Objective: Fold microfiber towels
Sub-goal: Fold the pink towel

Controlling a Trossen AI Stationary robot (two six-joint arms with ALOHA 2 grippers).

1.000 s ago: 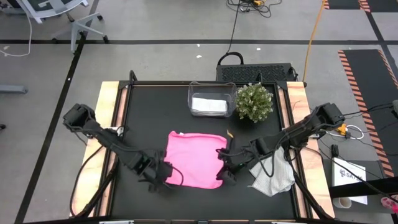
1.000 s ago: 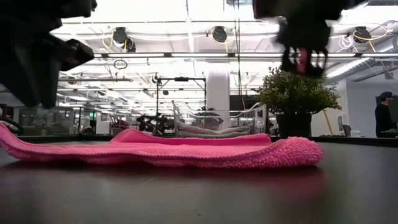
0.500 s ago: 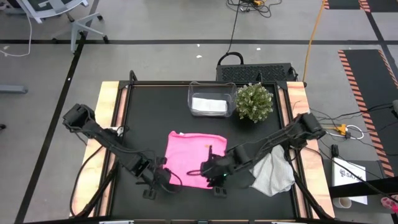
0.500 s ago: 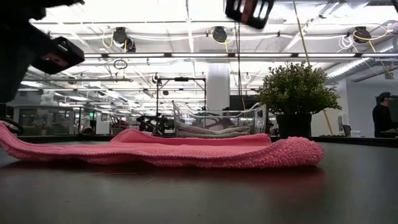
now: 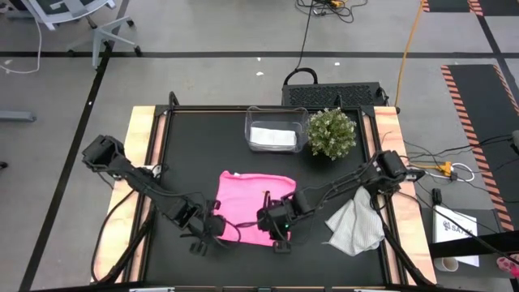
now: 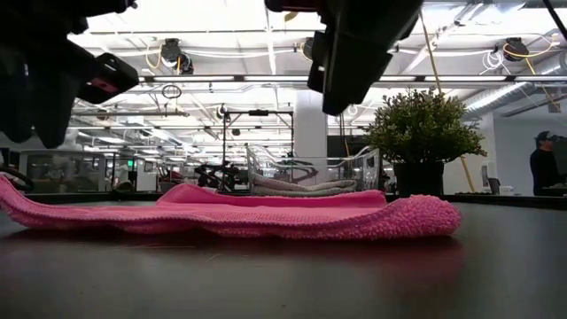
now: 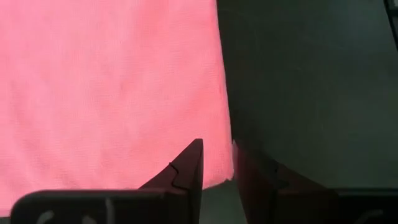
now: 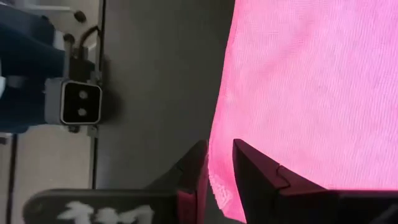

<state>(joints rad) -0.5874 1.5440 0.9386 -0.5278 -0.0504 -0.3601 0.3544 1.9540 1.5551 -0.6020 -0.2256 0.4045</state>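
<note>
The pink towel lies flat on the black table, with a rounded fold at its right side. My left gripper hovers over the towel's near left corner, fingers a narrow gap apart. My right gripper hovers over the towel's near edge toward its right end, fingers likewise a narrow gap apart. In the low view both grippers, left and right, hang above the cloth. A crumpled white towel lies at the right. Another white towel lies folded in the clear bin.
The clear bin and a potted plant stand at the table's far side. A small camera block sits at the near edge. Bare black table lies between the pink towel and the bin.
My right gripper has gone from the pink towel's right edge toward the table's left and near edges, ending over the towel's near edge. The towel has stayed where it was.
</note>
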